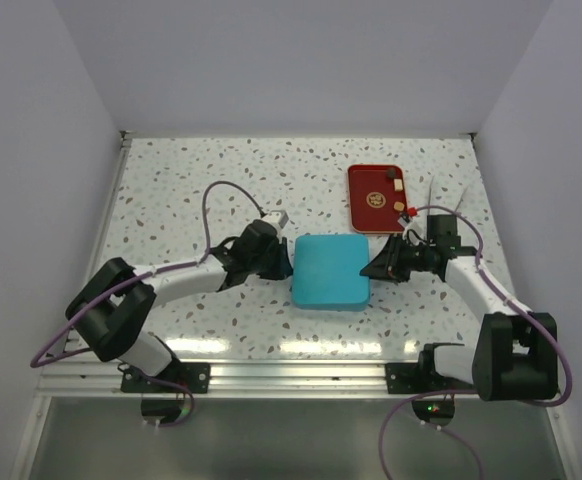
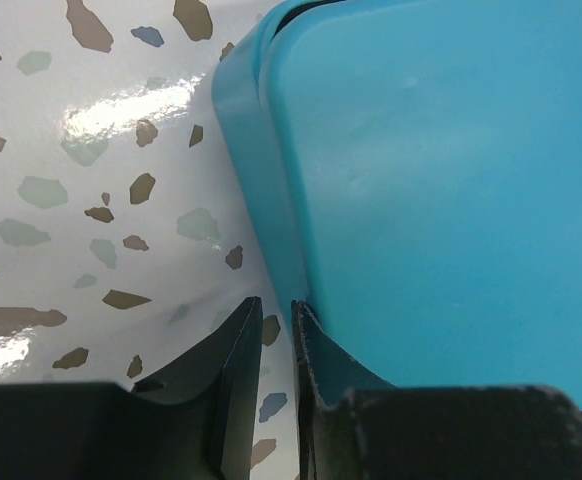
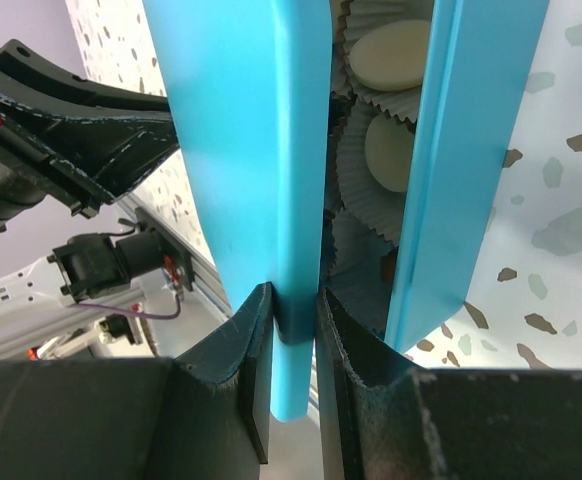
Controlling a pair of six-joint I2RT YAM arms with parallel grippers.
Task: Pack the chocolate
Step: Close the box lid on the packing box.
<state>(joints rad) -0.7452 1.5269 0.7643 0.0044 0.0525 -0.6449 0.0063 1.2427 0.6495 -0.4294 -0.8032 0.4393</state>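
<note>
Glossy tabletop (image 2: 91, 150), smooth matt teal lid (image 2: 451, 180), crinkled paper cups (image 3: 352, 180), smooth chocolate (image 3: 391, 55)

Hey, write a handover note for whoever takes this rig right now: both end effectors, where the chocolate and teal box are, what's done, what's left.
Right end effector: shut on the edge of the teal lid, holding it ajar over the box base.
Left end effector: at the lid's opposite rim, fingers nearly together; a grip cannot be confirmed.
Chocolate: cream-white pieces sit in paper cups inside the box; a few small pieces lie on the red tray.
Done: some pieces packed.
Left: probably pack the tray pieces, then close the lid.
</note>
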